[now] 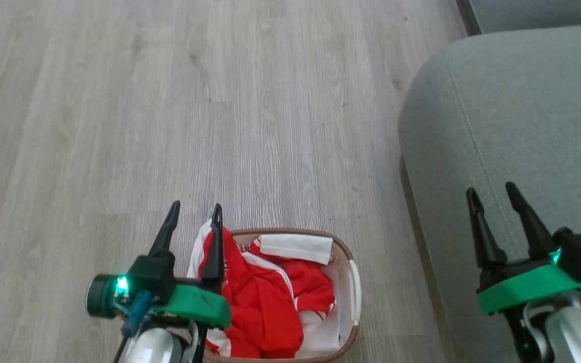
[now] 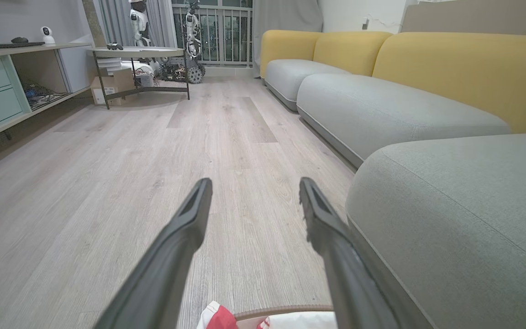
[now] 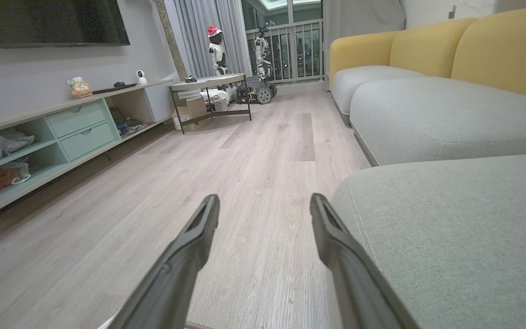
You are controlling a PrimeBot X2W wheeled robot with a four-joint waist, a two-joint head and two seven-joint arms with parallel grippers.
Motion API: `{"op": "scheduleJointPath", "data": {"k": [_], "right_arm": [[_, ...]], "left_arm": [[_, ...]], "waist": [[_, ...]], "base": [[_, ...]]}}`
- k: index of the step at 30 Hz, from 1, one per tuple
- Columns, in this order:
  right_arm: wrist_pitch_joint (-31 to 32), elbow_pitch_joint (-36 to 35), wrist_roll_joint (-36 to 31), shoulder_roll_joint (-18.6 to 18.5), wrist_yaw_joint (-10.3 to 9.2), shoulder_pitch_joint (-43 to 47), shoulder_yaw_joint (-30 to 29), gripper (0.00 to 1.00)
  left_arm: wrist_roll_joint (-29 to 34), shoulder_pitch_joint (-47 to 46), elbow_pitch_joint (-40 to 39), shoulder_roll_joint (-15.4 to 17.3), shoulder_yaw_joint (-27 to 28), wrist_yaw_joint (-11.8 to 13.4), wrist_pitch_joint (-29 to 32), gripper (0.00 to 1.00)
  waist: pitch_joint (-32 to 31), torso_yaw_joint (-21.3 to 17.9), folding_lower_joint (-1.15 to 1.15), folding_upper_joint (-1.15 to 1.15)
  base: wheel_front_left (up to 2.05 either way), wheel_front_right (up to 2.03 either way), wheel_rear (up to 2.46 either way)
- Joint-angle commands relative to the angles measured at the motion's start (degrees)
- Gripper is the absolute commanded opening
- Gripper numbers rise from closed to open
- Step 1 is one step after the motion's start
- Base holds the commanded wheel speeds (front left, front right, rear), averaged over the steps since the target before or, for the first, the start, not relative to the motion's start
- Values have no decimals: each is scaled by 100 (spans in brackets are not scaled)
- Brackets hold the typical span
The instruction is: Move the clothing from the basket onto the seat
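Note:
The red clothing [image 1: 265, 297] with white trim lies bunched in the white basket [image 1: 353, 287], which stands on the floor at the bottom middle of the head view. A scrap of that clothing [image 2: 219, 318] and the basket's brown rim [image 2: 286, 310] peek in at the bottom of the left wrist view. My left gripper [image 1: 195, 213] hovers open above the basket's left edge, holding nothing. The grey-green seat [image 1: 512, 126] fills the right side. My right gripper [image 1: 492, 194] is open over the seat's front part. The left gripper [image 2: 255, 192] and the right gripper [image 3: 264, 206] both point along the floor beside the seat [image 2: 464, 214] [image 3: 464, 219].
Pale wood floor [image 1: 169, 101] stretches ahead and to the left. More grey cushions with yellow backs [image 2: 464, 68] run along the right. A low round table [image 2: 139, 52] and a shelf unit with green drawers [image 3: 85, 130] stand far off at the left.

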Motion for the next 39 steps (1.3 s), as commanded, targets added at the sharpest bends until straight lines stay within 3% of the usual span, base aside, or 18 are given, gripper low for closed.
{"op": "scheduleJointPath", "data": {"k": [1, 10, 20, 39], "right_arm": [[-53, -226, 67, -155, -1, -253, 44, 100], [-54, -395, 290, -389, -1, -482, -25, 100], [-54, -659, 590, -746, -1, -841, 26, 100], [-54, -1578, 1038, -1244, -1, -1865, -159, 100]], "left_arm": [[-51, -368, -143, 44, 124, 64, -55, 100], [-185, -742, 63, 44, -201, 259, -55, 100], [-600, -1285, 876, 44, -616, 465, -55, 100], [-2094, -3083, 3665, 44, -1474, 268, -55, 100]], "waist": [[154, -45, 0, 0], [753, -159, 0, 0], [1468, -416, 0, 0], [3327, -897, 0, 0]], "base": [[0, 0, 0], [0, 0, 0], [0, 0, 0], [0, 0, 0]]}}
